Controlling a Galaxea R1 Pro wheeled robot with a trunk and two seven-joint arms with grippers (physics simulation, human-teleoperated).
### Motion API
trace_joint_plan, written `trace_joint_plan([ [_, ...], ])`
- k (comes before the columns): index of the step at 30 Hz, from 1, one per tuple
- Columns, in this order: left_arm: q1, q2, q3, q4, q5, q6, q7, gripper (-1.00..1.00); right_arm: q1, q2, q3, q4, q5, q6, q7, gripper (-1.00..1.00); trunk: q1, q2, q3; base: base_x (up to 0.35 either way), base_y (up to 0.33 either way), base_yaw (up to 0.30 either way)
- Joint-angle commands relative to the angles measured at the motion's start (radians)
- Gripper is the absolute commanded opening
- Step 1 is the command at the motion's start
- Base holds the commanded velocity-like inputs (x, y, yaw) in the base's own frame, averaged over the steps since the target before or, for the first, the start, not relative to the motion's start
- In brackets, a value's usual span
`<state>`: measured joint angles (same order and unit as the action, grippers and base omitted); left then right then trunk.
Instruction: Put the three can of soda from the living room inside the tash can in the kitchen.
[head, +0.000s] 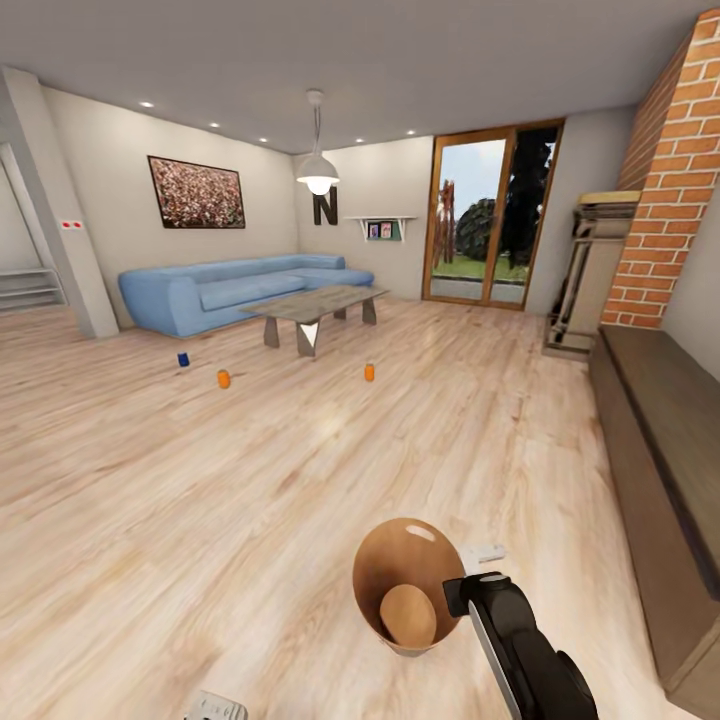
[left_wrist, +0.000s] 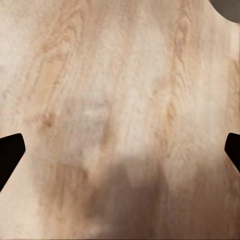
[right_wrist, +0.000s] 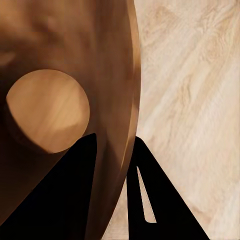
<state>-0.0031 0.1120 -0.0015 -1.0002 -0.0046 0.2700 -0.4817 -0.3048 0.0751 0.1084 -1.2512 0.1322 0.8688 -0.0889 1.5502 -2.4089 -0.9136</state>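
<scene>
- The right tool (head: 462, 598) is clamped on the rim of the trash can (head: 400, 570) — in the right wrist view its two dark fingers (right_wrist: 75, 190) straddle the bin's wall (right_wrist: 120, 100), one inside the glossy copper-brown interior, one outside over the floor.
- The bin hangs low in front of the robot, its mouth tilted toward the head camera; its round bottom shows pale brown.
- The left tool (left_wrist: 120, 150) is wide open and has hold of nothing — its black fingertips (left_wrist: 9, 152) sit at opposite edges of the left wrist view with bare wood plank floor (left_wrist: 120, 100) between them.
- Three soda cans stand on the light wood floor well ahead, near the low coffee desk (head: 312, 305): the dark blue can (head: 183, 359) nearest the sofa, an orange can (head: 223, 379) just beside it, and a second orange can (head: 369, 372) apart from them, off the desk's near end.
- A long blue corner sofa (head: 235, 290) runs along the far wall under a framed picture (head: 196, 193).
- A pendant lamp (head: 317, 172) hangs lit above the desk.
- Wood-framed glass doors (head: 490, 225) stand at the back; a brick chimney (head: 672, 180) rises on the right.
</scene>
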Motion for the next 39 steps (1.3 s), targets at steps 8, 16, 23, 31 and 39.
trace_joint_plan([
  [8, 0.000, 0.000, 0.000, 0.000, 0.000, 0.000, 0.000, 1.00, 0.000, 0.000, 0.000, -0.001, -0.002, 0.000, 0.001, -1.00, 0.000, 0.000, 0.000, 0.339, 0.000, 0.000],
  [16, 0.000, 0.000, 0.000, 0.000, 0.000, 0.000, 0.000, 1.00, 0.000, 0.000, 0.000, 0.000, -0.002, 0.000, 0.001, -1.00, 0.000, 0.000, 0.000, 0.339, 0.000, 0.000],
  [23, 0.000, 0.000, 0.003, 0.000, -0.001, 0.001, 0.000, 1.00, 0.000, 0.000, 0.000, -0.001, -0.002, 0.000, 0.001, -1.00, 0.000, 0.000, 0.000, 0.340, 0.000, 0.000],
  [31, 0.000, 0.000, 0.003, 0.000, -0.001, 0.007, 0.000, 1.00, 0.000, 0.000, 0.000, -0.001, -0.002, -0.001, 0.001, -1.00, 0.000, 0.000, 0.000, 0.340, 0.000, 0.000],
  [39, 0.000, 0.000, 0.003, 0.000, -0.001, 0.008, 0.000, 1.00, 0.000, 0.000, 0.001, -0.001, -0.003, -0.001, 0.001, -1.00, 0.000, 0.000, 0.000, 0.340, 0.000, 0.000],
])
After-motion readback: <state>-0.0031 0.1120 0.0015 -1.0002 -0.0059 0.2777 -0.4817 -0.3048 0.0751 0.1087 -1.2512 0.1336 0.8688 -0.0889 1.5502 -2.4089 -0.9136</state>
